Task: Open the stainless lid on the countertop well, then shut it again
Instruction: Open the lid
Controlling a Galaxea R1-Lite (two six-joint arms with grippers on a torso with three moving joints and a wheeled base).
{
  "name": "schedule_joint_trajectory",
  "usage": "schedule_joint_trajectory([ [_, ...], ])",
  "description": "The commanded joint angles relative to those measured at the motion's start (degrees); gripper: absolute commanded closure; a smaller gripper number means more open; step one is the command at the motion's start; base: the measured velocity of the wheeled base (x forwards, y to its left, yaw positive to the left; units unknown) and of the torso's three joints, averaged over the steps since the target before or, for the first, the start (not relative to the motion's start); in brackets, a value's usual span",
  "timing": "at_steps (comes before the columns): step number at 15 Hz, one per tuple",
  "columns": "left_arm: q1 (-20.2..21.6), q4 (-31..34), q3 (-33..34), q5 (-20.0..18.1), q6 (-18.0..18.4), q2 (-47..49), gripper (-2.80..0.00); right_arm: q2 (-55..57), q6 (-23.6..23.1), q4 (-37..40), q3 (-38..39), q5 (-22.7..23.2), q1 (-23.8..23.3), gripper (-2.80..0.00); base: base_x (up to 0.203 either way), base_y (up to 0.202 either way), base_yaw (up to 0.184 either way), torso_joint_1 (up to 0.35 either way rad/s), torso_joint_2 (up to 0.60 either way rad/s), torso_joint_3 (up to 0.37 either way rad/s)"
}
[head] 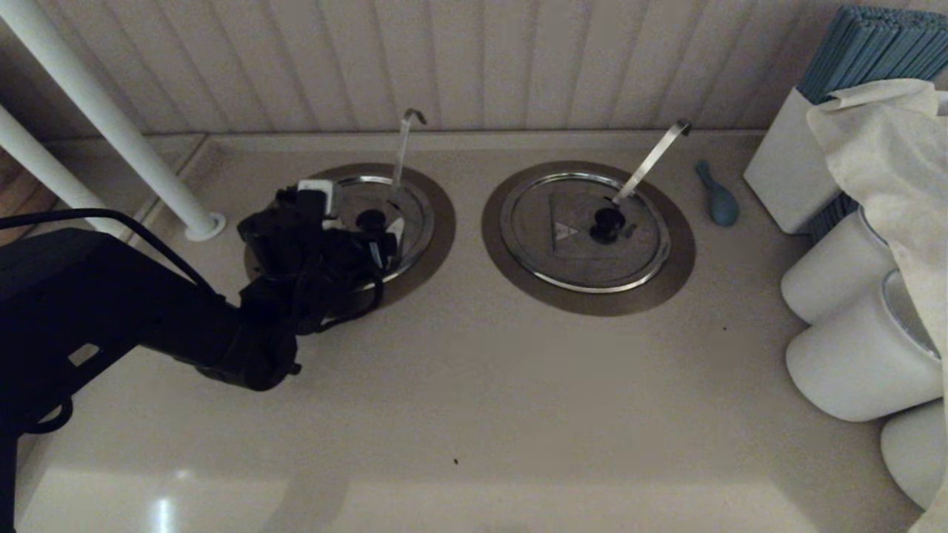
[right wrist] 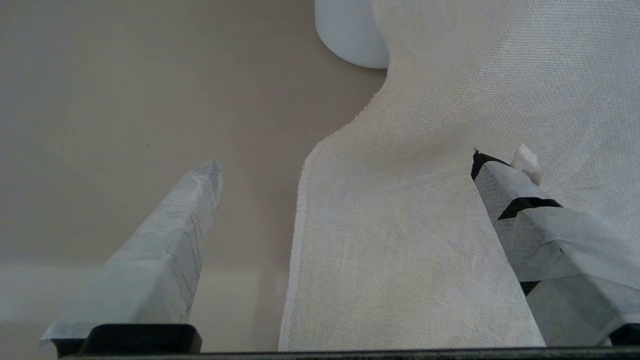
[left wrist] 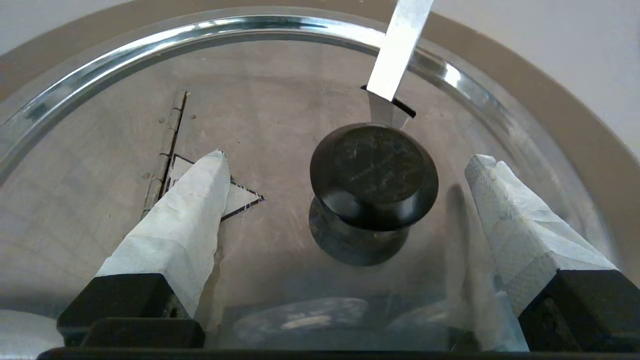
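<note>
The stainless lid (left wrist: pixel 280 125) sits flat in the countertop well (head: pixel 433 222), near the counter's back left corner. It looks hard, heavy and slippery, so the black knob (left wrist: pixel 374 172) is the best place to grab. The left gripper (left wrist: pixel 345 170) hangs over it, spread wide around the knob, and the right gripper (right wrist: pixel 345 165) is wide too, by a white cloth (right wrist: pixel 450 150).

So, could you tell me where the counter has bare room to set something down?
The widest bare patch is the front counter, below both wells. The strip between the countertop well and the twin well is narrow. The right edge is crowded with white containers and a cloth; the left gripper hangs over the stainless lid.
</note>
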Motion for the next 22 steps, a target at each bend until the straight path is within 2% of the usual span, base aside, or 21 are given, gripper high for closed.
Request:
schedule_joint_trajectory([
  [1,0.0,-0.2,0.5,0.2,1.0,-0.1,-2.8,0.1,0.0,0.0,0.0,0.0,0.0,-2.8,0.0,0.0,0.0,0.0,0.0,0.0],
  [4,0.0,-2.6,0.1,3.0,4.5,0.5,-2.8,0.1,0.0,0.0,0.0,0.0,0.0,-2.8,0.0,0.0,0.0,0.0,0.0,0.0],
  [6,0.0,-4.4,0.3,3.3,5.8,0.7,-2.8,0.1,0.0,0.0,0.0,0.0,0.0,-2.8,0.0,0.0,0.0,0.0,0.0,0.0],
  [22,1.4,-4.5,0.0,3.3,5.5,-2.8,-2.8,0.1,0.0,0.0,0.0,0.0,0.0,-2.8,0.0,0.0,0.0,0.0,0.0,0.0],
])
